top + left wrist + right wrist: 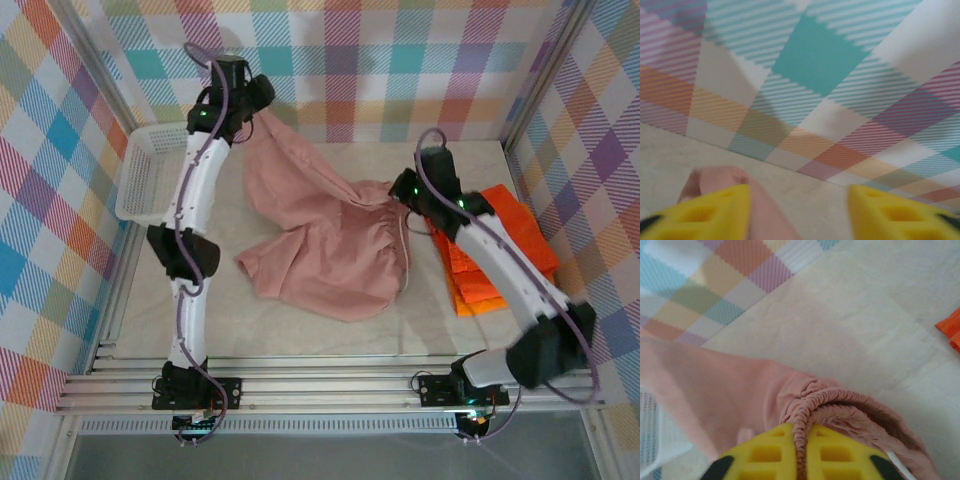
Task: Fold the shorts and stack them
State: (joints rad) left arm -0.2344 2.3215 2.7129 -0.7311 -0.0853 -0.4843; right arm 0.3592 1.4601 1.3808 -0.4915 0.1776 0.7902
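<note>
The dusty pink shorts [320,250] lie crumpled across the middle of the table, one corner drawn up toward the back wall. My left gripper [262,100] hovers at that raised corner. In the left wrist view it [799,212] stands open, its yellow fingers [715,212] wide apart, and pink cloth [722,177] rests against the left one. My right gripper [402,190] is shut on the gathered elastic waistband [840,400], which is pinched between its yellow pads [770,455]. Bright orange shorts [510,225] lie stacked at the right, partly under my right arm.
A white mesh basket [140,175] stands at the left edge beside my left arm. Checked walls close in the back and both sides. The orange shorts' edge [950,327] shows right of the pinched waistband. Bare cream table surface [330,335] runs along the front.
</note>
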